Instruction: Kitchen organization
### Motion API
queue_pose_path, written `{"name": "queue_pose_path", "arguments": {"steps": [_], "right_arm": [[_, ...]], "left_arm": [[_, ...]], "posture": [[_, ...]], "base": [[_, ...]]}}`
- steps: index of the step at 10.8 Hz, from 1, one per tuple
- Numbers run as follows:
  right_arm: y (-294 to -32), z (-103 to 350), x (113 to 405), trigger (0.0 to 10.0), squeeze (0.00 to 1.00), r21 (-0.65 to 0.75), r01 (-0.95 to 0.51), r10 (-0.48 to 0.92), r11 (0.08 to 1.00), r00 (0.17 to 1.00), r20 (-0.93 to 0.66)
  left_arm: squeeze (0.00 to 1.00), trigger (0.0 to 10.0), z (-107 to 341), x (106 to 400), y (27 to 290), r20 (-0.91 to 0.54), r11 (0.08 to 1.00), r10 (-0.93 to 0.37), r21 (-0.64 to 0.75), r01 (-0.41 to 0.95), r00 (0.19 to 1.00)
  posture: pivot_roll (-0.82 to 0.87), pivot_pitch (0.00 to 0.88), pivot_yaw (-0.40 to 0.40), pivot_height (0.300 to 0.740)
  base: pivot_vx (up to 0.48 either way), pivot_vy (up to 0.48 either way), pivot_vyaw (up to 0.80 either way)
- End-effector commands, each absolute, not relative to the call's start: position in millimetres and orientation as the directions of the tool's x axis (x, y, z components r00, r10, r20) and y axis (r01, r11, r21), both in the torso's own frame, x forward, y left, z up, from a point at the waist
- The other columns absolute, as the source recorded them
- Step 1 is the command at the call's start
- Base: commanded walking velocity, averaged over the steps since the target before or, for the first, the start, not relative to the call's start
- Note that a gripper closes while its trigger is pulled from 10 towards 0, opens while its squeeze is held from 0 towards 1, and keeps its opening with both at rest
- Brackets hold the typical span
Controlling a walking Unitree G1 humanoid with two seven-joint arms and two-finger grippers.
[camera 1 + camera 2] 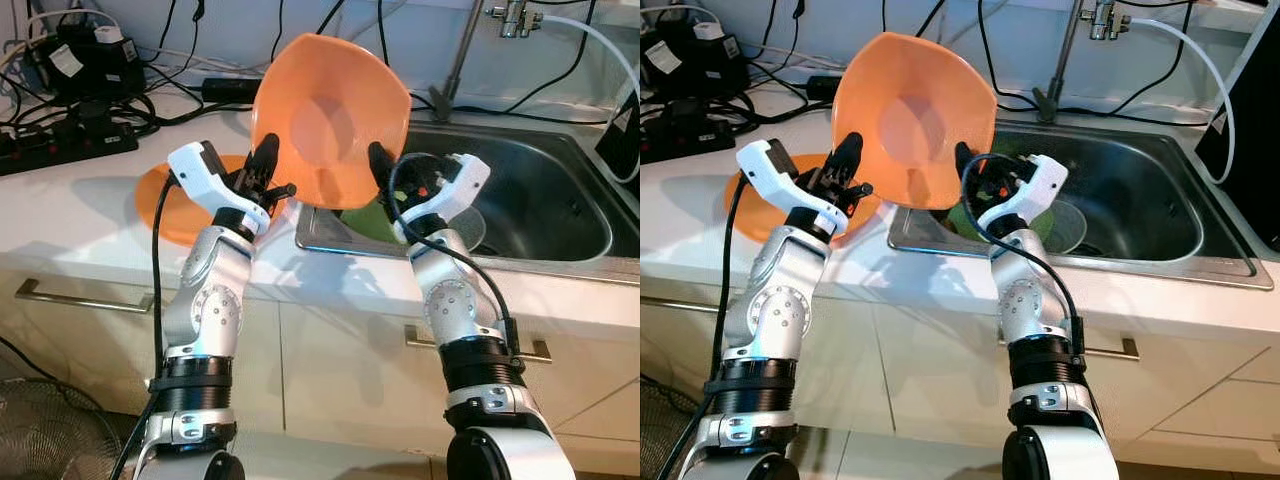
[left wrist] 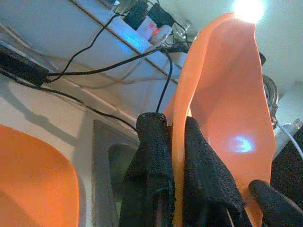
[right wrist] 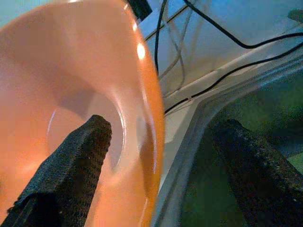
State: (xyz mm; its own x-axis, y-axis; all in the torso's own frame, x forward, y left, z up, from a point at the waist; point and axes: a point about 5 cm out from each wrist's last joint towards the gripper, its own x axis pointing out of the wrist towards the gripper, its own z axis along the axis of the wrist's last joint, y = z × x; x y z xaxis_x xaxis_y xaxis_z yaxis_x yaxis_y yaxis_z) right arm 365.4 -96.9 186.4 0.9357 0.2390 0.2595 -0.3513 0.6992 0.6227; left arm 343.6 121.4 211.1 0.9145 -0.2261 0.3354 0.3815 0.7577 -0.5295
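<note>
A big orange bowl (image 1: 330, 120) is held up on edge above the counter, at the sink's left end, with its hollow facing me. My left gripper (image 1: 265, 170) is shut on its left rim; in the left wrist view both black fingers (image 2: 154, 156) pinch the thin orange wall (image 2: 222, 94). My right gripper (image 1: 393, 176) is open at the bowl's lower right rim. In the right wrist view one finger (image 3: 78, 161) lies inside the bowl (image 3: 57, 71) and the other finger (image 3: 255, 161) stands well outside it.
A second orange dish (image 1: 165, 205) lies on the white counter behind my left arm. The steel sink (image 1: 560, 200) holds a green item (image 1: 362, 222) and a clear glass bowl (image 1: 472, 228). Power strips and cables (image 1: 70, 120) crowd the back left; a tap (image 1: 515, 18) is at the back.
</note>
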Motion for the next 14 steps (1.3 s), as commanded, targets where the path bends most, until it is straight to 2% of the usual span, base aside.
{"name": "queue_pose_path", "arguments": {"steps": [1,6,11,14], "right_arm": [[-95.9,193.7,366.2,0.0,0.0,0.639,-0.372,0.24,0.674,0.927,0.287],[-89.1,193.2,363.3,0.0,0.0,0.674,-0.424,0.3,0.604,0.905,0.301],[-92.1,194.4,362.9,0.0,0.0,0.741,-0.431,0.292,0.514,0.901,0.321],[-92.8,195.5,362.3,0.0,0.0,0.738,-0.438,0.297,0.514,0.897,0.327]], "left_arm": [[0.0,10.0,222.0,341.2,116.9,0.383,0.742,-0.258,-0.509,0.436,0.887],[0.0,10.0,223.5,338.9,111.6,0.396,0.711,-0.29,-0.52,0.473,0.871],[0.0,10.0,223.1,338.2,109.0,0.394,0.703,-0.307,-0.52,0.486,0.866],[0.0,10.0,222.9,338.1,109.5,0.389,0.72,-0.307,-0.503,0.479,0.869]], "posture": [[0.22,0.0,-0.027,0.74],[0.22,0.0,-0.028,0.74],[0.22,0.0,-0.028,0.74],[0.22,0.0,-0.027,0.74]], "base": [[0.0,0.0,0.0],[0.0,0.0,0.0],[0.0,0.0,0.0],[0.0,0.0,0.0]]}}
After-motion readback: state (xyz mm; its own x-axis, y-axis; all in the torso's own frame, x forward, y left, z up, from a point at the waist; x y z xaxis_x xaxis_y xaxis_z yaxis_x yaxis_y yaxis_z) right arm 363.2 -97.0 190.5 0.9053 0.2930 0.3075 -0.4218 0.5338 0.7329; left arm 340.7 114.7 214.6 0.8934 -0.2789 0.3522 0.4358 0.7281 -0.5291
